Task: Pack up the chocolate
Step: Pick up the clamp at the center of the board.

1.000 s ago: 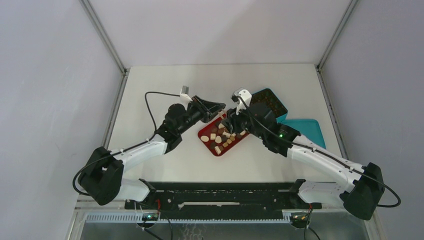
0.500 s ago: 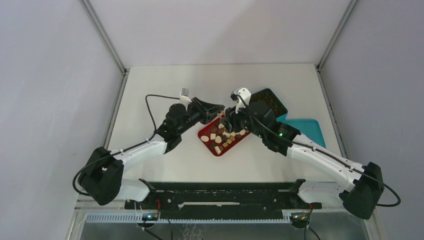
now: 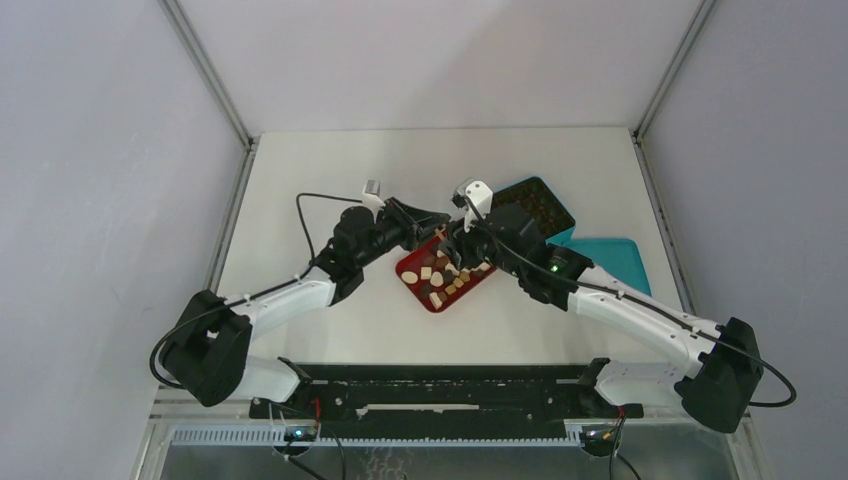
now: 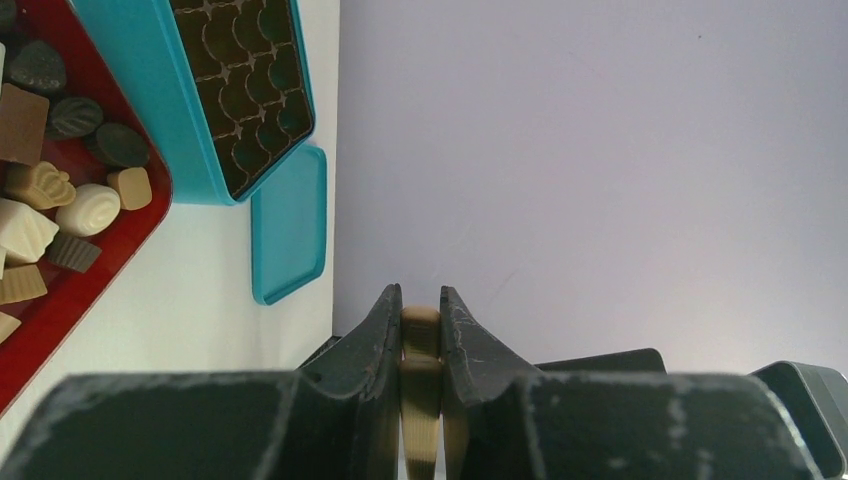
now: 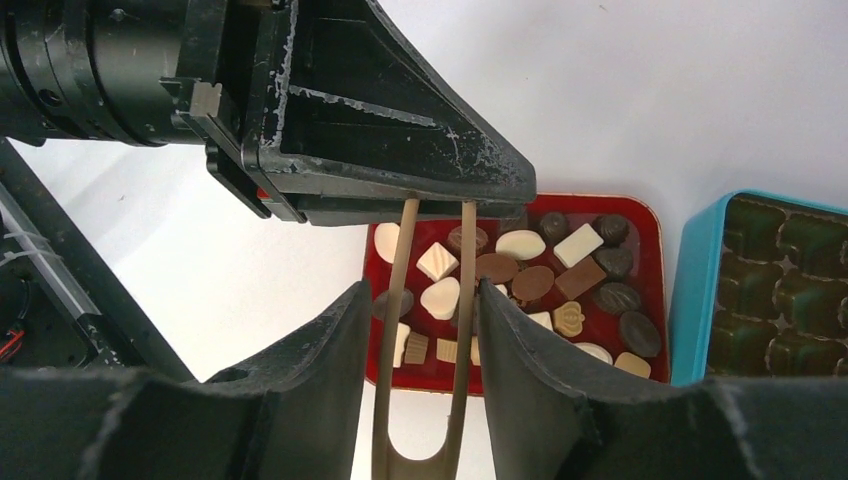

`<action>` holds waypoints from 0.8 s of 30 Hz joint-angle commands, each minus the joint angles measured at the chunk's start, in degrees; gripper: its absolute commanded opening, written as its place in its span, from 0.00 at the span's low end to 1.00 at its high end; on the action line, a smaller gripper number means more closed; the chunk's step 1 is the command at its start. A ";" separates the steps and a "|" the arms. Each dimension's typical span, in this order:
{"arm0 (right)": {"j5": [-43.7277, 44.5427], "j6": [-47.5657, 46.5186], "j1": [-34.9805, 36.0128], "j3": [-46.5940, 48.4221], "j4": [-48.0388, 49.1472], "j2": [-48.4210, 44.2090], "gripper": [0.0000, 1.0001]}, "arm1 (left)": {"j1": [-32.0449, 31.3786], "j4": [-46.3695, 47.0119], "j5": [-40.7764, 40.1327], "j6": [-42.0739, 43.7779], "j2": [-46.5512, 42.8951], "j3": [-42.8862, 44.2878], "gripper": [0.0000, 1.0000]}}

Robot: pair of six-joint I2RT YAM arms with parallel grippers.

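The chocolate (image 3: 441, 276) lies as several small dark, tan and cream pieces (image 5: 540, 270) in a red tray (image 3: 432, 306). My left gripper (image 4: 421, 295) is shut on the two tips of the tan wooden tongs (image 4: 421, 345) and hovers over the tray's far left corner (image 3: 438, 216). My right gripper (image 5: 423, 286) faces it from the right (image 3: 457, 244). The tongs' two arms (image 5: 462, 300) run between its fingers with narrow gaps at the sides, so its jaws stand open around them. No piece sits in the tongs.
A teal box (image 3: 566, 231) with a dark brown grid insert stands right behind the tray, its cells empty in the wrist views (image 5: 775, 290). Its teal lid (image 3: 618, 262) lies flat to the right of it. Grey walls close in the white table.
The right gripper has barely moved. The left gripper has kept its hold and barely moved.
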 commanded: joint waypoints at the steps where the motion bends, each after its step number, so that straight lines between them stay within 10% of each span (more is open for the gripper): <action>1: 0.85 -1.74 0.93 2.26 1.41 0.06 0.50 | 0.33 1.11 1.51 -1.23 -0.15 0.31 0.00; 24: 0.34 0.22 1.17 2.34 1.52 -2.74 0.37 | 1.11 -1.78 0.48 1.53 -0.96 -2.22 0.34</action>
